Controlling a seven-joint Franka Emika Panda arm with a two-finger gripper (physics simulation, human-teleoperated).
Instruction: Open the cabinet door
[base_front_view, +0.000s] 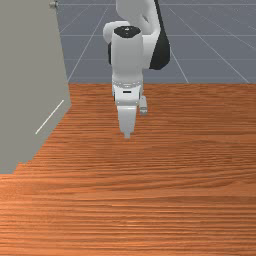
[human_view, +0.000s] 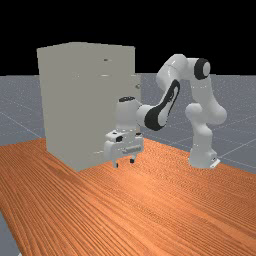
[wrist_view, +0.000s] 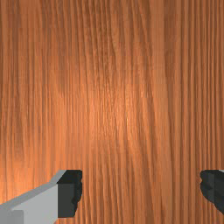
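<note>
The gripper (human_view: 124, 163) points down over the table, its two fingers apart with nothing between them. In the front view the gripper (base_front_view: 127, 135) hangs to the right of the grey cabinet (base_front_view: 30, 65), with a gap between them. The far view has the tall grey cabinet (human_view: 70, 105) behind and left of the hand, which hides part of it. A small knob (base_front_view: 53, 4) is at the cabinet's upper edge in the front view. Below the open gripper (wrist_view: 141, 192) in the wrist view lies bare wood.
The orange-brown table (base_front_view: 175, 200) extends around the hand and in front of the cabinet. A thin pale strip (base_front_view: 50, 116) runs along the cabinet's lower part. The arm's base (human_view: 202, 157) stands at the far view's right.
</note>
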